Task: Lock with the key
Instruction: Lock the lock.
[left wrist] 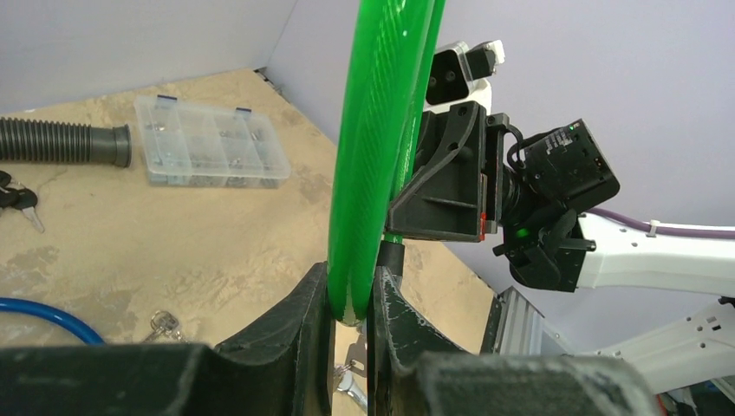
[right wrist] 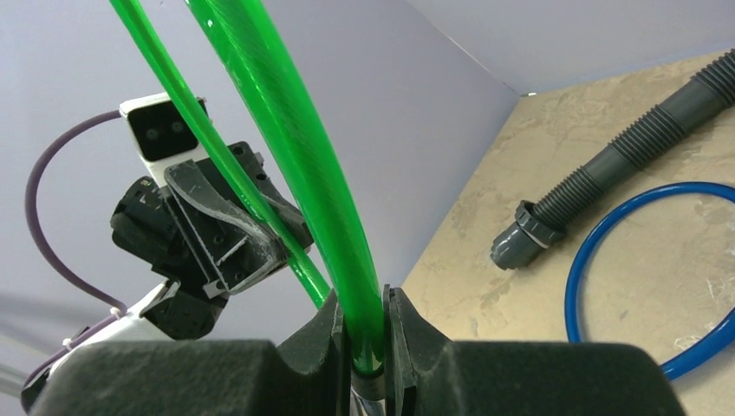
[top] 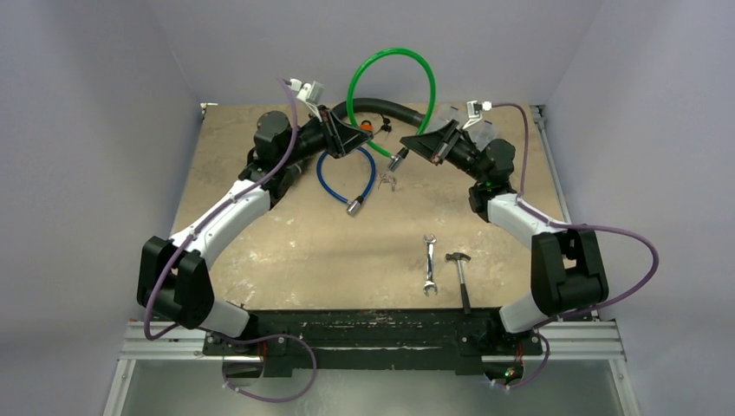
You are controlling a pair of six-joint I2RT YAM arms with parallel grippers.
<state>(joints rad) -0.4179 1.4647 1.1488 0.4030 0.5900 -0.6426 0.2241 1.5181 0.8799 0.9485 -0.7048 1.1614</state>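
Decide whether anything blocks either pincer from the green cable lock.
Nothing visible does. The left pincer and the right pincer each grip one end of the green cable lock. The keys lie loose on the table below it.

L arm [top: 225,212] and R arm [top: 520,217] reach up-frame, wrists angled inward. L gripper [top: 362,132] and R gripper [top: 409,147] face each other upper centre, both w/ fingers pinched tight on green cable [top: 394,54].
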